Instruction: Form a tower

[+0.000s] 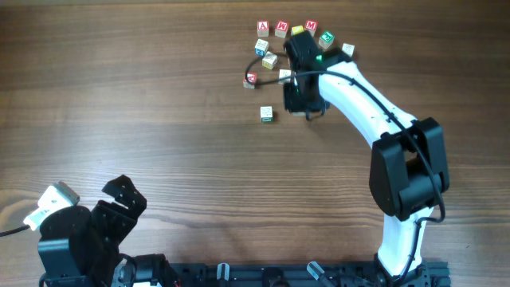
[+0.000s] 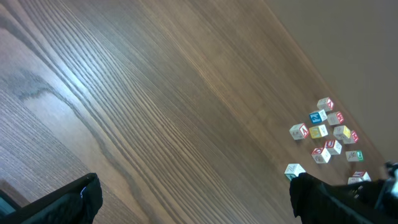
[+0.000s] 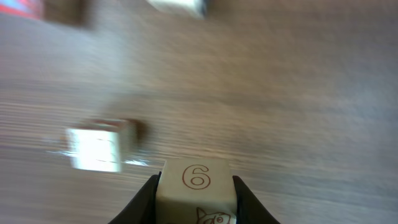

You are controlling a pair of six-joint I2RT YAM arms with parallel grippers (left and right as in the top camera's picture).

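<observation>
Right gripper [image 3: 196, 194] clamps "6" cube [image 3: 196, 177] by flat sides, near green-print cube [image 1: 266, 115]; probably light, rigid. Left gripper [image 1: 119, 201] wide open.

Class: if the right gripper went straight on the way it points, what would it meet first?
Probably bare table; the blurred cube sits left of its line. Depth unclear.

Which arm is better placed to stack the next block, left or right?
Right. The right pincer is shut on a cube marked 6, close to the lone green-print cube. The left pincer stands open and empty, far from both.
</observation>
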